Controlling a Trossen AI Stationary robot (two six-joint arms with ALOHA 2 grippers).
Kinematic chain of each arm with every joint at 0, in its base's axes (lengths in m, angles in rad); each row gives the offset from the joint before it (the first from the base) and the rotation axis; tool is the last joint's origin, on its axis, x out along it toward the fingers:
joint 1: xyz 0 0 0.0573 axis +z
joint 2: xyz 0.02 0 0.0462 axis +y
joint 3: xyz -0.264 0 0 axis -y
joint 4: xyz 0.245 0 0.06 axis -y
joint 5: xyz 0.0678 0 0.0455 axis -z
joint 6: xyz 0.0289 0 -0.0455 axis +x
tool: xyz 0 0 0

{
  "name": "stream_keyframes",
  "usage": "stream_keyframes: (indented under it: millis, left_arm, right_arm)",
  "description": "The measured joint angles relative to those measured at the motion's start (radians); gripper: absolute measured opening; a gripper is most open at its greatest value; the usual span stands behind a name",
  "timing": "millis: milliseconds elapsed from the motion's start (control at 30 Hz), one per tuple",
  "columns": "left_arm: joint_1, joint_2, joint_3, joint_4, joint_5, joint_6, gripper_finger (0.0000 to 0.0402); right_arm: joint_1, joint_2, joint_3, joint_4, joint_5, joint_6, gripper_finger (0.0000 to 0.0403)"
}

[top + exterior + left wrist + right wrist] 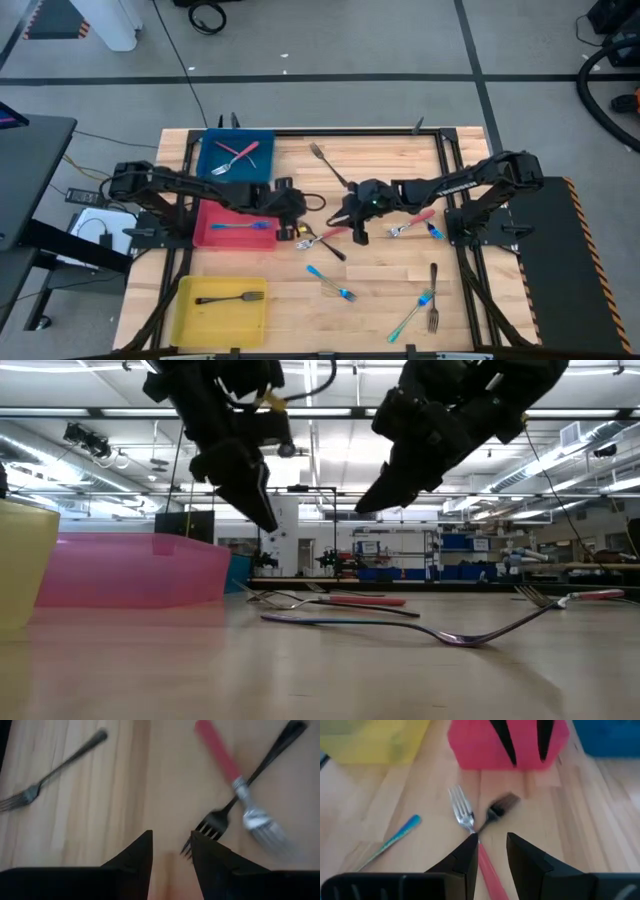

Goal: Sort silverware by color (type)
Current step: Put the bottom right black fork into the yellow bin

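On the light wooden table [380, 290] three plastic trays are seen at the left side: a blue tray [262, 142] with two red-handled forks [236, 154] crossed inside, a pink-red tray [210, 235] with one blue-handled fork [243, 225], and a yellow tray [190, 315] with one dark metal fork [230, 297].

The left gripper [299, 232] is held low over the table just beside the pink-red tray. Its fingers [135, 860] are parted with nothing between them. Directly ahead of them a red-handled fork [235, 775] is lying crossed over an all-dark fork [250, 772]; these two are touching each other.

The right gripper [353, 228] is placed on the other side of the same crossed pair, so both grippers are near each other. Its fingers [462, 862] are also open and empty, and the red handle is seen running between them.

The other silverware is scattered: a dark fork [325, 162] near the far edge, a red-handled fork with a blue piece [415, 224] beside the right arm, a blue-handled fork [332, 283] in the middle, and a teal-handled fork [412, 312] next to a dark fork [433, 298] at the near right.
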Motion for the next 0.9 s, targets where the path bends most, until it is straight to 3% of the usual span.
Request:
stream_keyframes:
  millis: [167, 333, 600, 900]
  left_arm:
    - [-0.05, 0.0, 0.0, 0.075, 0.0, -0.063, 0.0133]
    - [-0.088, 0.0, 0.0, 0.126, 0.0, -0.069, 0.0133]
    - [-0.127, 0.0, 0.0, 0.124, 0.0, -0.069, 0.0133]
    - [-0.132, 0.0, 0.0, 0.123, 0.0, -0.063, 0.0133]
  right_arm:
    - [0.016, 0.0, -0.035, 0.049, 0.0, -0.038, 0.011]
    - [0.037, 0.0, -0.036, -0.008, 0.005, 0.029, 0.011]
    - [0.113, 0.0, -0.037, -0.364, 0.052, 0.337, 0.011]
    - [0.282, 0.0, -0.037, -0.447, -0.037, 0.642, 0.011]
